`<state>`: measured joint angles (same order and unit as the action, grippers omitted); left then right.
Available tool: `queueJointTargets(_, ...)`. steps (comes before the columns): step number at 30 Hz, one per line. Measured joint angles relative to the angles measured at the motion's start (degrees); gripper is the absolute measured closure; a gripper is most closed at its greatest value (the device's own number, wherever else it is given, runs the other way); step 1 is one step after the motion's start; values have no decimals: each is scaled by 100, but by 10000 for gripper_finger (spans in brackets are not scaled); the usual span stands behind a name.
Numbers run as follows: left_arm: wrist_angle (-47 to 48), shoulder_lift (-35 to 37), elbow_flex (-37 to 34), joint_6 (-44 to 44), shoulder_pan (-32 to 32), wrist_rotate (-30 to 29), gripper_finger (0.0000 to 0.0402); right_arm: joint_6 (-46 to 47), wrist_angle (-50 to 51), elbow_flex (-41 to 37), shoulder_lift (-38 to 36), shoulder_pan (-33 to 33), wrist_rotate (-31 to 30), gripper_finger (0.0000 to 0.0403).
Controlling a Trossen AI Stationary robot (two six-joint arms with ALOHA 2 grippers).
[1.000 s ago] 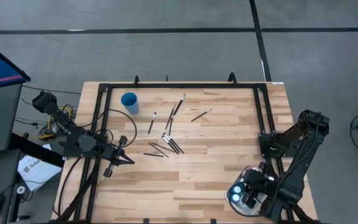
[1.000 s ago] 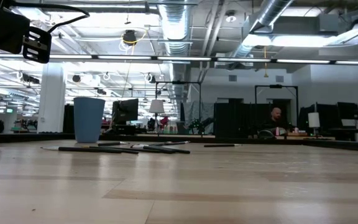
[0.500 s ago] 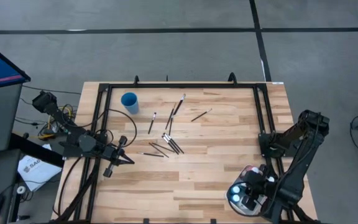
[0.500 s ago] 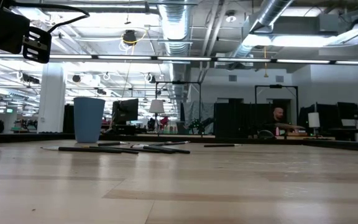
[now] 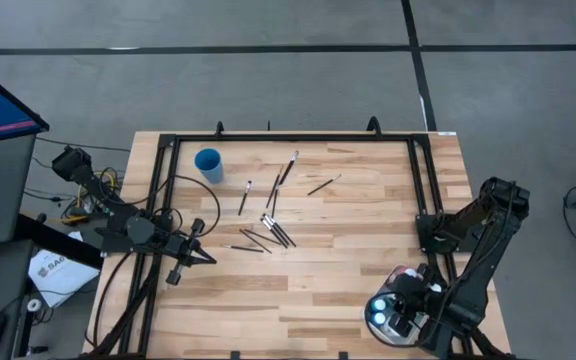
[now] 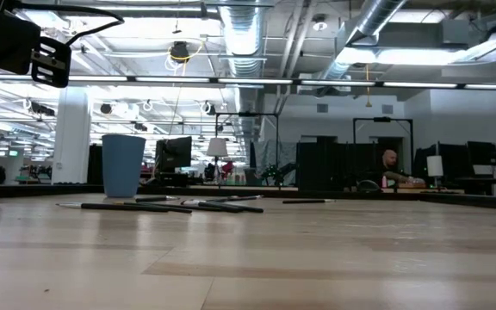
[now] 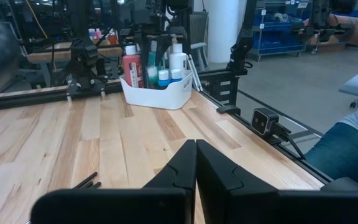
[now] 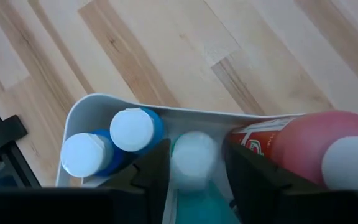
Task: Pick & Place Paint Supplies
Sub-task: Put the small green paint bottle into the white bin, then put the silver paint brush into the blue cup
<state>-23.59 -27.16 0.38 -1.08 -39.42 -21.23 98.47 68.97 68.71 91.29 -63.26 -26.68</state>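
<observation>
In the high view my right gripper (image 5: 398, 312) hangs over the white tray (image 5: 376, 322) at the table's near right corner. In the right wrist view it is open (image 8: 196, 164), one finger on each side of the teal bottle's pale cap (image 8: 194, 155); no touch shows. Two blue bottles (image 8: 129, 132) and a red bottle (image 8: 297, 144) stand beside it in the tray (image 8: 79, 107). Several dark-handled brushes (image 5: 268, 228) lie flat mid-table. My left gripper (image 5: 206, 258) is shut (image 7: 195, 168) and waits at the table's left side, pointing toward the brushes.
A blue cup (image 5: 208, 163) stands upright near the far left corner, also in the low view (image 6: 123, 165). A dark frame rail (image 5: 288, 138) runs round the table. Bare wood lies between the brushes and the tray. A person sits in the room far behind (image 6: 389, 165).
</observation>
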Motion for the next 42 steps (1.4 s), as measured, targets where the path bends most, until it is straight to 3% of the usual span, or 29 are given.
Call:
queueJointTargets(12,-17,0,0,2,1,-35,400,48,135,7,-88,126,31,219)
queueJointTargets(18,-599,0,-2,4,2,-500,400,-883,130,385,-570,439,-146,178)
queueJointTargets(22,-1248,2,1,78,2,-879,400,-2174,-17,769,-983,526,-978,174)
queueJointTargets(28,-1174,-100,306,557,2,-1806,400,-4144,-295,1036,-1871,616,-2590,193)
queueJointTargets(33,-1134,-570,916,906,15,-2249,400,-5144,-282,1036,-2656,877,-3164,202)
queueJointTargets(37,-626,-1114,1759,914,97,-1903,400,-5934,-282,1034,-3156,1085,-3171,205)
queueJointTargets(42,616,-1922,2948,1190,493,-85,400,-6726,-576,712,-3903,1213,-3175,216)
